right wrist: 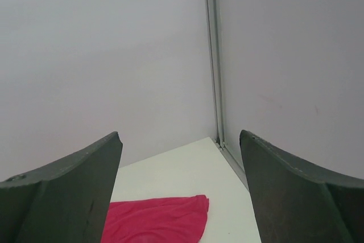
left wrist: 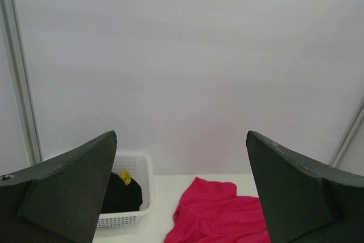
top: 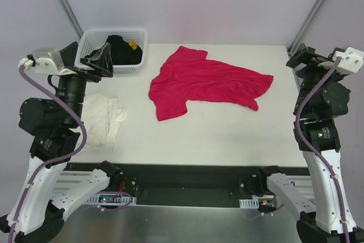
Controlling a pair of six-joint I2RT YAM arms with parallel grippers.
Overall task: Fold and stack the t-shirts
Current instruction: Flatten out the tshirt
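Note:
A magenta-red t-shirt lies spread and wrinkled on the white table, at the back centre; it also shows in the left wrist view and the right wrist view. A cream-white t-shirt lies crumpled at the left, partly under my left arm. My left gripper is raised beside the basket, open and empty. My right gripper is raised at the table's right edge, open and empty.
A white lattice basket at the back left holds dark cloth with a yellow tag; it also shows in the left wrist view. Metal frame posts stand at the back corners. Pale walls enclose the table.

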